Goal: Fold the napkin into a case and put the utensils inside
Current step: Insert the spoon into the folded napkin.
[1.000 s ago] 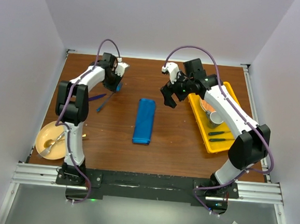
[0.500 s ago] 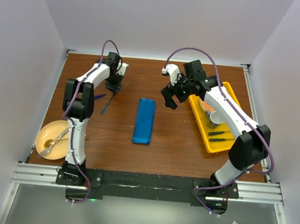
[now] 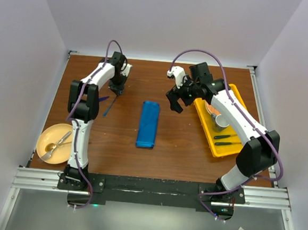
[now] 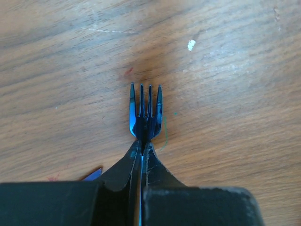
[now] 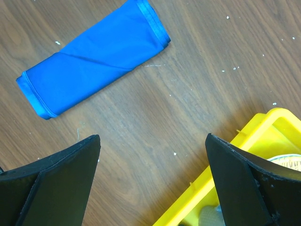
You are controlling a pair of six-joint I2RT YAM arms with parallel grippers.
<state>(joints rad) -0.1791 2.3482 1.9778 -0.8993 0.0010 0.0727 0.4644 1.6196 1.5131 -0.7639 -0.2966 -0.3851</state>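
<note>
The case is a narrow, flat, bright blue folded packet lying mid-table; it also shows in the right wrist view. My left gripper is at the far left, shut on a dark blue plastic fork whose tines stick out past the fingertips, just over the wood. A purple piece lies on the table beside it. My right gripper is open and empty, right of the case's far end, beside the tray; its jaws stand wide apart.
A yellow tray at the right holds a metal cup and dark utensils; its corner shows in the right wrist view. A yellow plate with a gold spoon and fork sits at the near left.
My left gripper has come down slightly and turned a little, staying shut on the fork. The right gripper has hardly moved. The case has not moved.
</note>
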